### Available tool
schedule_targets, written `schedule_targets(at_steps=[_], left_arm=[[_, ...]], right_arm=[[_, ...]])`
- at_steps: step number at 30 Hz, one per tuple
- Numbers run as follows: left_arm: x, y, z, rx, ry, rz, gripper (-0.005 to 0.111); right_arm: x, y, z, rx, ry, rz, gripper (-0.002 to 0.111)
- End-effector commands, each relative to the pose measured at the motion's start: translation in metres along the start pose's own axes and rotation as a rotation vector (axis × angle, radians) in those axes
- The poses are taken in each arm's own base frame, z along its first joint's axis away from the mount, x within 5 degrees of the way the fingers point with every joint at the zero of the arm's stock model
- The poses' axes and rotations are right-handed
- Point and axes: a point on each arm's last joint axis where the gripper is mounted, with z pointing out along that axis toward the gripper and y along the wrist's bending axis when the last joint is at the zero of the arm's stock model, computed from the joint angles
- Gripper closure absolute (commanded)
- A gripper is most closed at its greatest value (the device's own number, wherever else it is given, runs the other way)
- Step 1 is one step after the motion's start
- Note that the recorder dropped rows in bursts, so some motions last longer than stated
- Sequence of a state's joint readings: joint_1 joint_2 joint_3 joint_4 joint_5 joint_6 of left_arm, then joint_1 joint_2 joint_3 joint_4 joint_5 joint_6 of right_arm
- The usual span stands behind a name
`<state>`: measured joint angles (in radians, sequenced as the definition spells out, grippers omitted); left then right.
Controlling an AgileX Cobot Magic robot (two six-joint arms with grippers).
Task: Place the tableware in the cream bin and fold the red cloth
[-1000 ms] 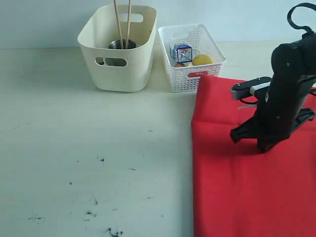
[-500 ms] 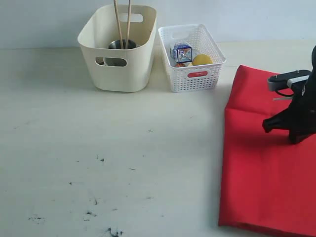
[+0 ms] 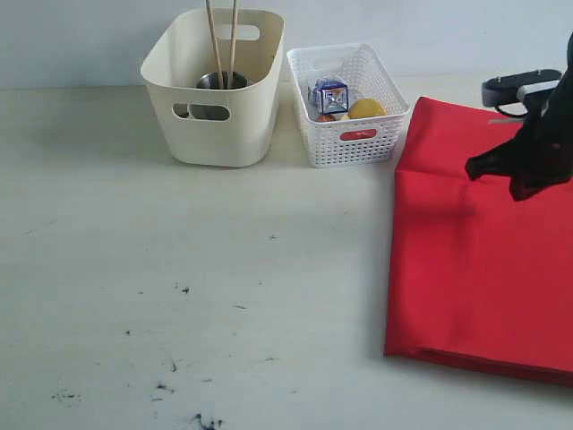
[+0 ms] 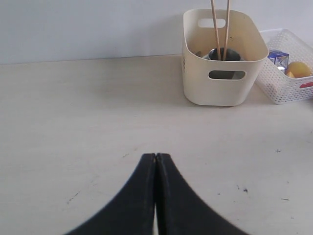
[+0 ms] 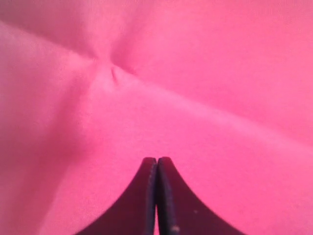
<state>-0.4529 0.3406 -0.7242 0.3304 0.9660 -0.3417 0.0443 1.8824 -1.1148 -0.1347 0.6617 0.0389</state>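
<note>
The red cloth [image 3: 474, 260] lies folded flat at the right of the table, its far corner beside the white basket. My right gripper [image 3: 519, 190] hangs over the cloth's far part. Its fingers are shut with nothing showing between them, and red cloth [image 5: 195, 98] with a small pucker fills its wrist view. The cream bin [image 3: 219, 116] stands at the back and holds a pair of chopsticks [image 3: 224, 40] leaning in a steel cup [image 3: 221, 81]. My left gripper [image 4: 155, 155] is shut over bare table, well short of the cream bin [image 4: 222, 90].
A white lattice basket [image 3: 349, 134] stands right of the bin and holds a small milk carton [image 3: 331, 94] and a lemon [image 3: 365, 108]. The pale table [image 3: 179, 269] has dark scuff marks near its front. A wall runs behind the bins.
The right arm has swung right and toward the back. The red cloth has shifted right with it, so its left edge now lies farther right and its front edge shows.
</note>
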Motion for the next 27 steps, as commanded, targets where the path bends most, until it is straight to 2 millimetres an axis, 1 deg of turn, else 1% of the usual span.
schedule_targets(at_steps=[1,6,9,14,22,27], left_arm=[[-0.001,0.000,-0.001,-0.001,-0.021,-0.001,0.107],[-0.001,0.000,-0.001,-0.001,-0.021,-0.001,0.107],[-0.001,0.000,-0.001,-0.001,-0.021,-0.001,0.107],[-0.001,0.000,-0.001,-0.001,-0.021,-0.001,0.107],[-0.001,0.000,-0.001,-0.001,-0.021,-0.001,0.107],[-0.001,0.000,-0.001,-0.001,-0.021,-0.001,0.107]], right_arm=[[-0.001,-0.004,-0.018,0.008,-0.021,0.051,0.108],[0.007,-0.006,-0.013,0.023,0.012,0.053,0.108],[0.016,-0.011,-0.004,0.056,0.017,0.081,0.108],[0.029,-0.020,0.012,0.052,0.033,0.121,0.108],[0.033,-0.039,0.035,0.046,0.049,0.197,0.108],[0.031,-0.039,0.050,0.030,0.025,0.216,0.108]])
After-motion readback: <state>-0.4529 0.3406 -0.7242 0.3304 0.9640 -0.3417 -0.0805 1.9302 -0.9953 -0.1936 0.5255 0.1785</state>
